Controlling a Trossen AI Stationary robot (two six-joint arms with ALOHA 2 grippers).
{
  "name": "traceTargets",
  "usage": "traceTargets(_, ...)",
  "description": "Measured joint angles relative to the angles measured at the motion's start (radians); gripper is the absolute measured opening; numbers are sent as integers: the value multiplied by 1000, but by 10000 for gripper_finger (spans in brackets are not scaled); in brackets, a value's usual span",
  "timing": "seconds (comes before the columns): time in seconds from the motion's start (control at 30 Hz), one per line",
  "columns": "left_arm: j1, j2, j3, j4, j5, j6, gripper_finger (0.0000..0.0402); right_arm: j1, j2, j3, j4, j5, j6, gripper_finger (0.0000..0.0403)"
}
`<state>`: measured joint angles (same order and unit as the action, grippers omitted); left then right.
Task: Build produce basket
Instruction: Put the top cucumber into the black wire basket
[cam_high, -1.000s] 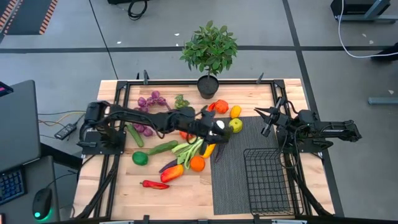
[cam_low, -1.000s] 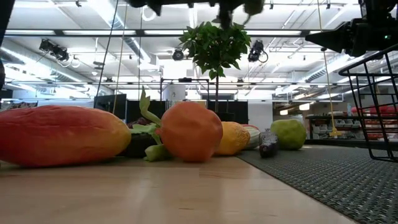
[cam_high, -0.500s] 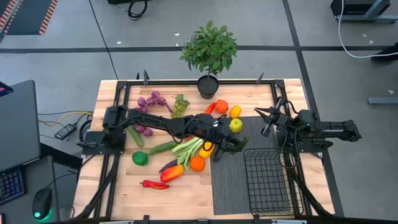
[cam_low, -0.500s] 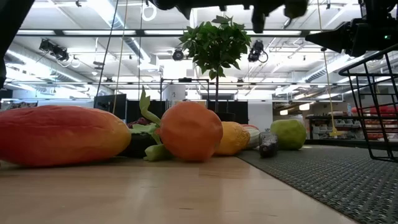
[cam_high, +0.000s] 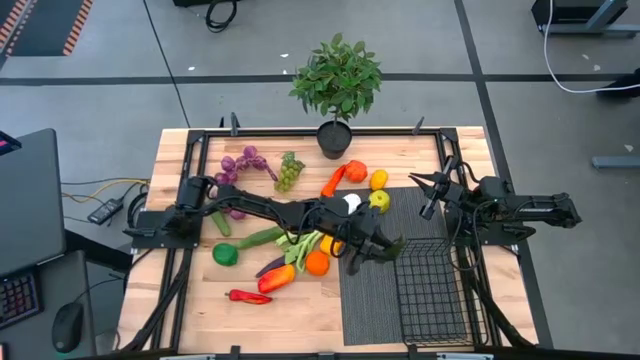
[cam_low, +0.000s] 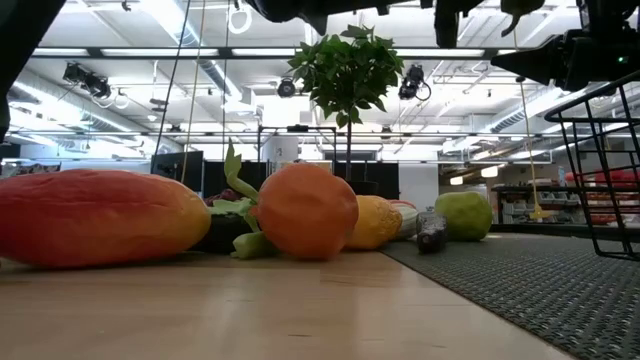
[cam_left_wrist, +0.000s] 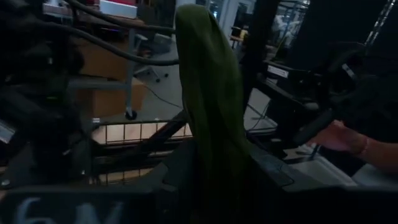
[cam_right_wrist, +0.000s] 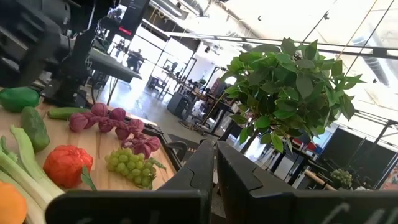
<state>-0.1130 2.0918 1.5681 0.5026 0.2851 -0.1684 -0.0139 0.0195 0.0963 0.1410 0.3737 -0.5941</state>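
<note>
Carrying a green cucumber (cam_left_wrist: 208, 106) clamped upright, the left gripper (cam_high: 385, 250) hovers at the basket's (cam_high: 432, 290) left rim for dropping; right gripper (cam_high: 432, 195) waits far-right, clenched empty.

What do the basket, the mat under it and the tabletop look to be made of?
Basket: thin black wire mesh, likely coated metal; open grid shows through. Mat: dark grey, finely ribbed, possibly rubber or woven vinyl. Tabletop: pale wood planks with visible grain and seams, satin finish.

Held item: long dark green vegetable (cam_left_wrist: 208, 106), upright, clamped in the left tool (cam_left_wrist: 208, 180).
Behind: black wire basket (cam_left_wrist: 134, 132) rim.
Far side: a person's hand (cam_left_wrist: 341, 135), blurred.
</note>
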Motion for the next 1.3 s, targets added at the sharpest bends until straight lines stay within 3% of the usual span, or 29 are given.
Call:
traceTargets(0.33,3,0,0,12,-3,-4,111,0,0,0,2,-1,-14,27)
traceTargets(0.53,3,0,0,11,-4,-26,112,-3,0,0,96,4,-373,27)
traceTargets(0.67,3,0,0,8,-3,-32,112,-3,0,0,138,45,-394,27)
traceTargets(0.77,3,0,0,8,-3,-32,112,-3,0,0,144,32,-322,27)
traceTargets(1.03,-13,19,-1,39,-67,-35,111,-2,0,0,175,-1,219,27)
traceTargets(1.3,-29,51,-1,167,-75,-68,111,-2,0,0,191,-9,485,27)
